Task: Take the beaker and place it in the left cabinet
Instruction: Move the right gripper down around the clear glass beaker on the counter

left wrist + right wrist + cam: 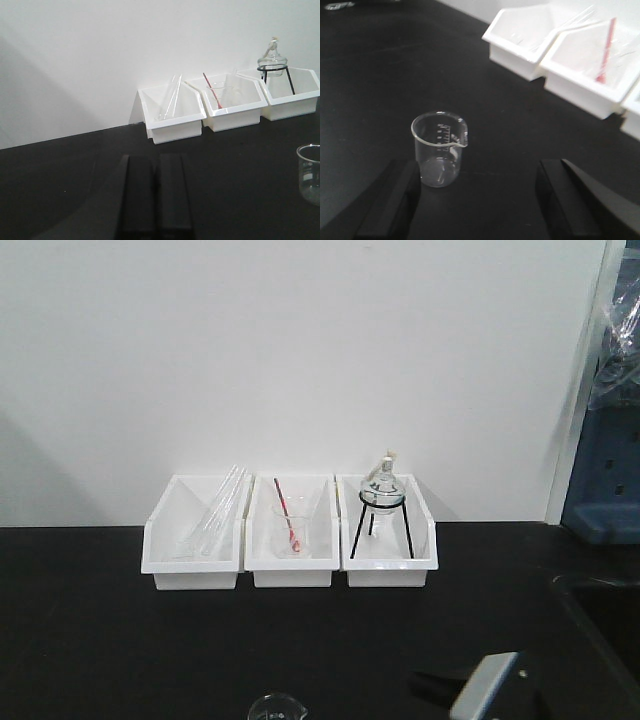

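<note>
Beaker (439, 155) stands upright, white bins (580, 95) side by side behind.

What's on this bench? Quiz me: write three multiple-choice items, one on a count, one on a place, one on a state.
1. How many white bins are there?
A two
B three
C four

2. Where is the beaker?
A in a bin
B on a shelf
C on the black table

3. The right gripper is:
A open, holding nothing
B shut on the beaker
C shut, empty

Answers:
1 B: three sit side by side.
2 C: it stands on the table in front of the bins.
3 A: its fingers are spread wide and the beaker is unheld.
</note>
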Controlling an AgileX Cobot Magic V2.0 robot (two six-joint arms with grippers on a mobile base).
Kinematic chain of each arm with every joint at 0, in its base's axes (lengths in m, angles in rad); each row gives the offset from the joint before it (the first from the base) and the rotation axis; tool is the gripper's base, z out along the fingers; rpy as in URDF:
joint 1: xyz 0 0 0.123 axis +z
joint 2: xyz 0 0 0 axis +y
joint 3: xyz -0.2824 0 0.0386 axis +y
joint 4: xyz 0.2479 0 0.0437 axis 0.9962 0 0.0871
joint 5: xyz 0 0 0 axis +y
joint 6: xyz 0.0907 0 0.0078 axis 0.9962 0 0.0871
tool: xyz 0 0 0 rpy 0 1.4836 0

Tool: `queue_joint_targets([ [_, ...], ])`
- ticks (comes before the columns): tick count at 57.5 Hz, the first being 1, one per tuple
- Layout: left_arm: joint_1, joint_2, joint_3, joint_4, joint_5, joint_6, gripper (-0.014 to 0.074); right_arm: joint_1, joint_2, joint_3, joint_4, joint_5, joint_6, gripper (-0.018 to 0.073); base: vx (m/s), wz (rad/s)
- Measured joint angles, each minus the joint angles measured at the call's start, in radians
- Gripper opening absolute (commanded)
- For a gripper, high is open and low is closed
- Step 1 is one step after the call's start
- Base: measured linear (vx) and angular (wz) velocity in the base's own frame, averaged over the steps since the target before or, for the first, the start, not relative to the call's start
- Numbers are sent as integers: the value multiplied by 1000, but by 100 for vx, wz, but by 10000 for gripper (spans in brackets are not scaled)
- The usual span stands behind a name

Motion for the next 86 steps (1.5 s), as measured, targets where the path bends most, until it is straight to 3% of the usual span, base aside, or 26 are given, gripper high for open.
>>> queue_joint_targets([
  [9,0,0,0,0,0,0,1,98,148,-66,197,16,-62,543,0,0],
  [17,0,0,0,0,0,0,1,164,248,-108,272,9,-118,543,0,0],
  [34,0,0,0,0,0,0,1,260,379,-194,299,-5,-144,543,0,0],
  [48,0,0,0,0,0,0,1,269,466,-294,341,-7,-143,543,0,0],
  [64,0,0,0,0,0,0,1,269,551,-389,345,-12,-75,543,0,0],
  [86,0,0,0,0,0,0,1,269,633,-507,345,-15,-59,537,0,0],
])
